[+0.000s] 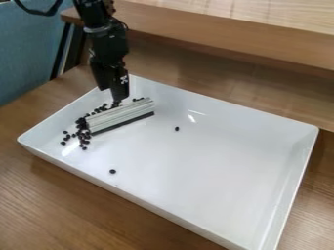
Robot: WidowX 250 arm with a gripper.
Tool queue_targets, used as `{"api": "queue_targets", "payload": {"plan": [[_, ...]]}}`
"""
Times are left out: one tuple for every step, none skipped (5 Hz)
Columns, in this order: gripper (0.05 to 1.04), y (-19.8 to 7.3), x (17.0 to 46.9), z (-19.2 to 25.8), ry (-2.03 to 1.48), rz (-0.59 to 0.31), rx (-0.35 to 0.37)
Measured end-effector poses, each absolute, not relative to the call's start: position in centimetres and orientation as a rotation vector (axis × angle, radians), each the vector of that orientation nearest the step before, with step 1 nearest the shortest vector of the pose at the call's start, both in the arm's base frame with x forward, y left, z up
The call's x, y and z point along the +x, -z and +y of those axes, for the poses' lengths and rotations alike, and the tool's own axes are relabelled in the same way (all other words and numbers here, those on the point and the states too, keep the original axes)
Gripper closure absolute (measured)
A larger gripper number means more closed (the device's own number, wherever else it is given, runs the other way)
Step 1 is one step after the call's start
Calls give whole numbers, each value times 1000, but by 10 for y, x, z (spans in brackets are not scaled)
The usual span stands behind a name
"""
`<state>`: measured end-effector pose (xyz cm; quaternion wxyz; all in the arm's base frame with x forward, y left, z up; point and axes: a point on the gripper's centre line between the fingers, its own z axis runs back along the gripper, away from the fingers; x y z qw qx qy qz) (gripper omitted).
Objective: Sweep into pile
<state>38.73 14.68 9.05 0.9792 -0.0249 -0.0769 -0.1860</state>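
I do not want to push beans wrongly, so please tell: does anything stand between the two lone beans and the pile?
The sweeper stands between the far lone bean and the pile. Between the near lone bean and the pile, nothing visible stands.

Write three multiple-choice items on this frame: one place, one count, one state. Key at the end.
1. Where is the brush?
A) On the wooden table
B) In the tray, toward the view's left end
C) In the tray's right-hand end

2. How many beans lie well apart from the rest?
A) None
B) Six
C) Two

3. How do most of the beans lie?
A) Loosely bunched
B) Spread evenly over the tray
C) In one straight row

Key:
1 B: the brush rests inside the walls at the left.
2 C: one bean is right of the brush, another bean toward the near wall.
3 A: they crowd around the brush's left end and far side.
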Motion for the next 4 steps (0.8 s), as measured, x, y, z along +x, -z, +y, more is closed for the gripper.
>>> {"api": "queue_targets", "payload": {"plan": [[84, -101, 388, 133, 352, -135, -70], [84, -126, 384, 116, 250, -164, -84], [84, -131, 380, 100, 220, -166, -117], [84, -141, 379, 81, 238, -175, -121]]}}
